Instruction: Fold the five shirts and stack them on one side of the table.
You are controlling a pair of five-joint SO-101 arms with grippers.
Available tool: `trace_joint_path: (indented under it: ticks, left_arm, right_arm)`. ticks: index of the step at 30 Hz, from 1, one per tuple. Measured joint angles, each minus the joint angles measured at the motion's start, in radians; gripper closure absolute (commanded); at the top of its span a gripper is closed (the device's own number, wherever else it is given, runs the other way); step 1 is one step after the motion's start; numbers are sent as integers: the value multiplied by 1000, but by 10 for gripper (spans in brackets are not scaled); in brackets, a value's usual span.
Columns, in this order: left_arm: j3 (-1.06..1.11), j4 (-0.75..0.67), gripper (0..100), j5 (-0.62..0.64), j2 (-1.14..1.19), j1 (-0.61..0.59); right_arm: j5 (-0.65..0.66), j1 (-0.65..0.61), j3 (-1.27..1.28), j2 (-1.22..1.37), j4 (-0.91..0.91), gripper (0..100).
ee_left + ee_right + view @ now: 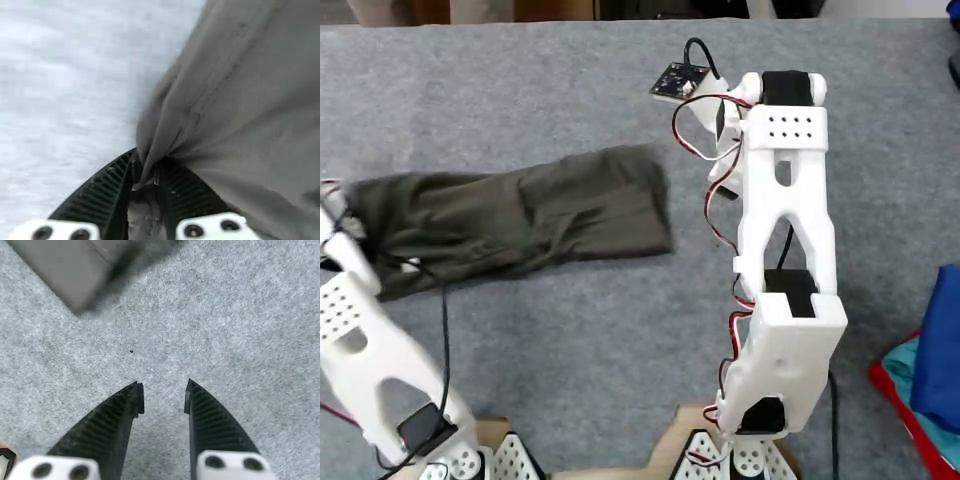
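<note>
A robotics test bench, as I see it from my remote station: a table (550, 330) covered in grey carpet, two white plastic arms (785, 220) on wooden bases (672, 430). Servo wiring (678, 128) loops exposed beside a bare circuit board (672, 80).

Counted: one olive shirt (520, 225); two arms, left arm (365, 345) and right arm (785, 240); one pile of coloured cloth (932, 370).

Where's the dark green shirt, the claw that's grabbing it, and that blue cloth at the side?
dark green shirt (520, 225), high view, middle of the fabric.
left gripper (146, 166), left wrist view, midway between its jaws' tips.
blue cloth (940, 350), high view, its visible face at the table's edge.
</note>
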Motion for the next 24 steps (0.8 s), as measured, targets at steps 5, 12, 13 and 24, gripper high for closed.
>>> trace_joint_path:
  ticks: [5,12,13,24]
  left_arm:
    - [-163,0,981,0,8,-58]
    - [-269,0,981,97,5,-29]
    - [-269,0,981,112,-2,-14]
    - [15,-2,981,219,-245,354]
  right_arm:
    - [-3,0,0,0,0,846]
    - [-3,41,0,0,0,846]
    - [-3,40,2,0,0,846]
    - [-133,23,5,0,0,846]
